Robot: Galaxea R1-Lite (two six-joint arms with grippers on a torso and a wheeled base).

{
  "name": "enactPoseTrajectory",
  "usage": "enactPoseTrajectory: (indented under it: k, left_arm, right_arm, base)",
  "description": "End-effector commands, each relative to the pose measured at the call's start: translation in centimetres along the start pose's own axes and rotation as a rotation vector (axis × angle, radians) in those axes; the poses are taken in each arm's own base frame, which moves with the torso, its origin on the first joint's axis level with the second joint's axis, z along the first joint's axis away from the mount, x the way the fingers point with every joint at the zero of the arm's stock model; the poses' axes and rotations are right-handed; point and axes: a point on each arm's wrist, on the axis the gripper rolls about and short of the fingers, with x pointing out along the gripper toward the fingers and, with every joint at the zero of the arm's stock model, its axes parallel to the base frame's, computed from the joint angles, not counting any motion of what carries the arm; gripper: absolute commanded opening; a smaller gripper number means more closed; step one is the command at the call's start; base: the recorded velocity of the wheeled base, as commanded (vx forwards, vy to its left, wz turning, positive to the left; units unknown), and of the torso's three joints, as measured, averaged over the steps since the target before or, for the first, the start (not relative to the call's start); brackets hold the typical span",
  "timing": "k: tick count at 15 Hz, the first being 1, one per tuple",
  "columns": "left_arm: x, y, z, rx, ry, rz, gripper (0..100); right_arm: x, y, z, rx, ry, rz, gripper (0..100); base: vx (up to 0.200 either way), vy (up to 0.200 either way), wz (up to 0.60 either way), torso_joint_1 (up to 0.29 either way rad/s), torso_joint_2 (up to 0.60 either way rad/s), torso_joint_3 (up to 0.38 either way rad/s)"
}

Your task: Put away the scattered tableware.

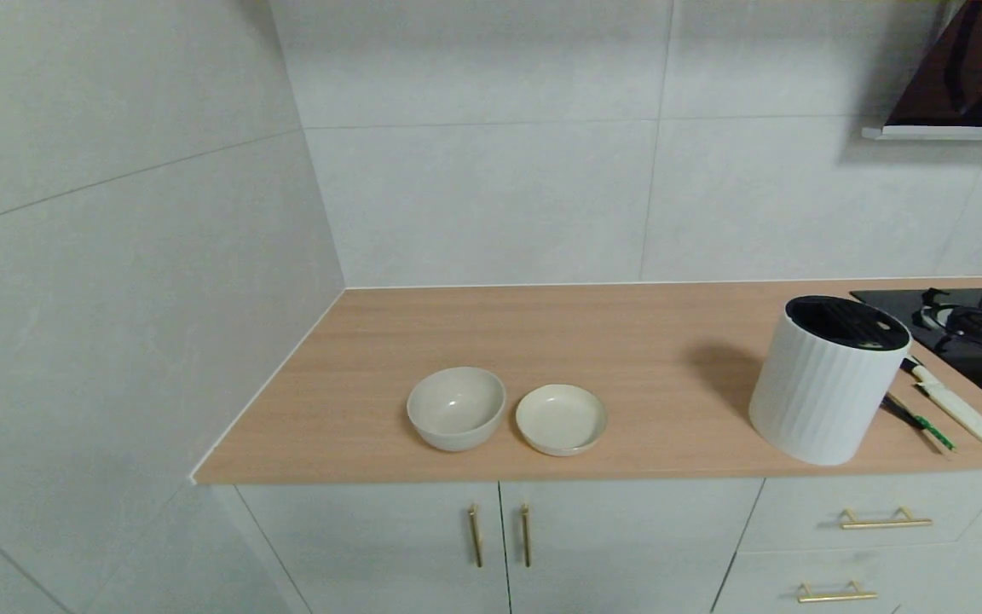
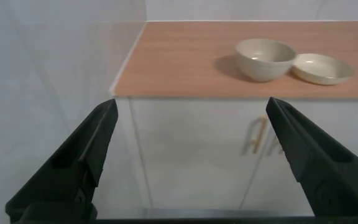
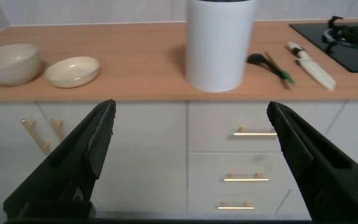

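Tableware sits near the front edge of the wooden counter [image 1: 627, 341]. You have a cream bowl [image 1: 456, 408] on the left and a shallow cream dish [image 1: 561, 418] just beside it on the right; a thin gap seems to separate them. Well apart to the right stands a white ribbed holder [image 1: 828, 379] with a black slotted top. Just right of the holder lie a dark-headed utensil with a green handle [image 1: 921, 422] and a pale knife [image 1: 960, 408], side by side. The black gas hob [image 1: 968, 328] lies beyond them at the far right.

Your left gripper [image 2: 191, 109] hangs on the near side of the counter, in front of the white cabinet doors [image 1: 372, 546]. Its jaws are spread wide, holding nothing and touching nothing. The bowl and dish lie farther off on the counter, to its right.

Your right gripper [image 3: 191, 107] hangs in front of the drawers with gold handles [image 1: 875, 520]. Its jaws are equally wide apart and empty. The holder stands on the counter beyond it, well clear of both fingers.
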Motion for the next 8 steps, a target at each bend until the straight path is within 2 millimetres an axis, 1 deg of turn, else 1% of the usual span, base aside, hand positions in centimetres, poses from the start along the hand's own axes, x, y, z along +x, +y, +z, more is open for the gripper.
enactPoseTrajectory:
  k: [1,8]
  left_arm:
    - [0.01,0.00,0.01,0.000,0.001,0.000,100]
    - [0.01,0.00,0.01,0.000,0.001,0.000,100]
  right_arm:
    - [0.01,0.00,0.00,0.001,0.001,0.001,100]
    - [0.01,0.00,0.00,-0.001,0.001,0.001,100]
  base:
    - [0.000,0.200,0.00,0.007,0.00,0.007]
    - [0.000,0.000,0.00,0.000,0.00,0.000]
